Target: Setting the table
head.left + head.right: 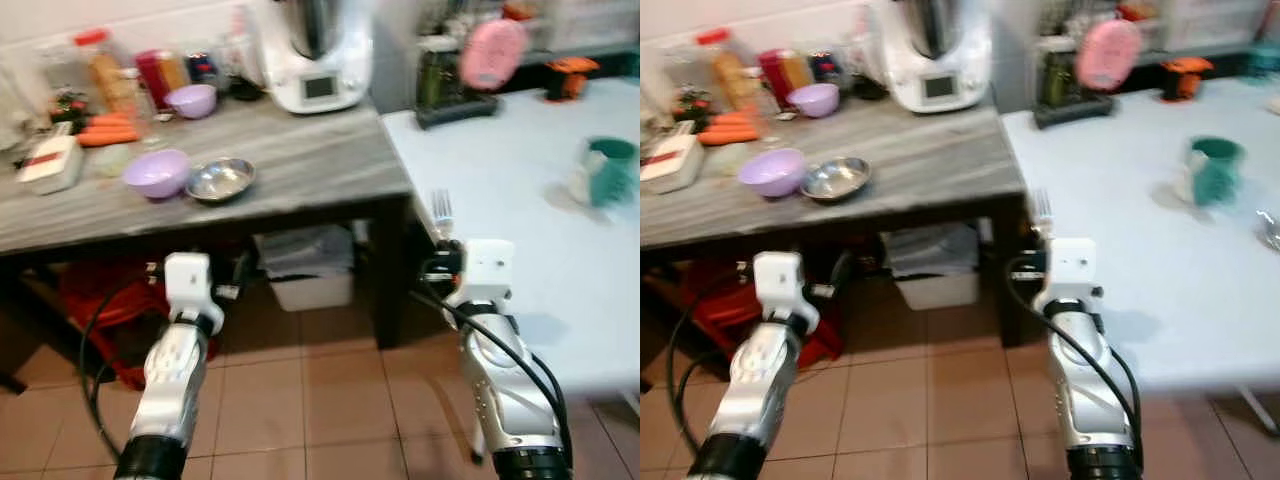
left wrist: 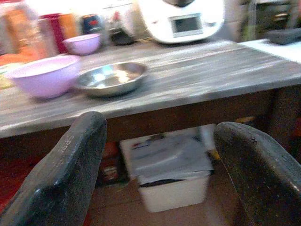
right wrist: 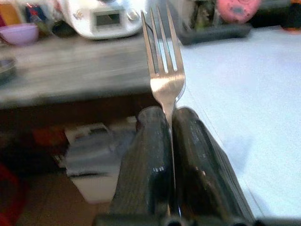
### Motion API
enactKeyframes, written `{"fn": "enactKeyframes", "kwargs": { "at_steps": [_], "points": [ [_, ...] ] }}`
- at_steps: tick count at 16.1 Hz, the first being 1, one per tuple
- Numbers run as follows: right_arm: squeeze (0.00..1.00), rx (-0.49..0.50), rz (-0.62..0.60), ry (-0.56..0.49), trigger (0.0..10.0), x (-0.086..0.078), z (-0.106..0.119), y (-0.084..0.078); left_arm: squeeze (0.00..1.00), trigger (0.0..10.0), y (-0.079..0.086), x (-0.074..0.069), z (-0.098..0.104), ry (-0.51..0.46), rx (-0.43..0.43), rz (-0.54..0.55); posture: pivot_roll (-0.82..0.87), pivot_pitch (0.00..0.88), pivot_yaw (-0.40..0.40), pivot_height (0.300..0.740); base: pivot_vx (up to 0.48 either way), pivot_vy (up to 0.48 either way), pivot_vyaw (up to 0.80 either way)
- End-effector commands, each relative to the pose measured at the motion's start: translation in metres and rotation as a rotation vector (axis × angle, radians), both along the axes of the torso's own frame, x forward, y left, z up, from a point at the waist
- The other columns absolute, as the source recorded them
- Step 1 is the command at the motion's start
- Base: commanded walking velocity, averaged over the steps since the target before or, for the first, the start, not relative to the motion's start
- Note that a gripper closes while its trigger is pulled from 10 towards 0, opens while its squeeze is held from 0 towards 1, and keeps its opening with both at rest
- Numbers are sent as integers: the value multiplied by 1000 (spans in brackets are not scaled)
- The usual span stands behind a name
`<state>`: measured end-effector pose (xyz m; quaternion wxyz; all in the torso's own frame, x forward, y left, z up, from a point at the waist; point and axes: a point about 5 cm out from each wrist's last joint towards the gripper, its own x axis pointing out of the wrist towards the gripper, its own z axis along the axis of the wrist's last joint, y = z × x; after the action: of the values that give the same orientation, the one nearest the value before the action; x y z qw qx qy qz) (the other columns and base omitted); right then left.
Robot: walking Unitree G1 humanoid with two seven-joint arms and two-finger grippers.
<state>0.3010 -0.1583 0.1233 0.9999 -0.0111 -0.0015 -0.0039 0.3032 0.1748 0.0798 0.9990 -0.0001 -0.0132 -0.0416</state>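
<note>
right gripper (image 3: 170,141): clamped on fork (image 3: 162,61), tines up, at white counter (image 1: 520,190) edge | left gripper (image 2: 160,165): wide open, empty

Silver fork (image 3: 163,70), lilac bowl (image 1: 157,172), teal mug (image 1: 604,171), grey-streaked wood counter (image 1: 300,165).

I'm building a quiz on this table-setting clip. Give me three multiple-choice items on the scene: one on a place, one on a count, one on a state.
1. Where does the shallow steel bowl sit?
A. white table
B. grey wooden counter
C. floor

2. How many lilac plastic bowls are on that counter?
A. one
B. two
C. four

3. What is the right hand doing?
A. gripping a silver fork
B. open, holding nothing
C. holding a cup

Answers:
1 B, it sits beside the larger lilac bowl.
2 B, a smaller one stands further back.
3 A, fingers are shut on the handle, tines up.
</note>
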Motion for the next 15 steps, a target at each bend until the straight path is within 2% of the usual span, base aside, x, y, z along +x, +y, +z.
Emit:
{"fn": "enactKeyframes", "kwargs": {
  "at_steps": [1, 7, 15],
  "points": [
    [0, 17, 53, -46, 10000, 1, 10, 16, 0, 10000, 15, -1, 6, -23, 29, 45, -86, 0, 113, 740, 446, 0, 538],
    [0, 20, 62, -43, 10000, -1, 8, 13, 0, 10000, 11, -8, 1, -9, 34, 31, -82, 0, 115, 740, 429, 0, 538],
    [0, 17, -5, -36, 10000, 0, 6, 8, 0, 10000, 2, -10, 1, -7, 20, 0, -82, 0, 117, 740, 282, 0, 0]
  ]
}}
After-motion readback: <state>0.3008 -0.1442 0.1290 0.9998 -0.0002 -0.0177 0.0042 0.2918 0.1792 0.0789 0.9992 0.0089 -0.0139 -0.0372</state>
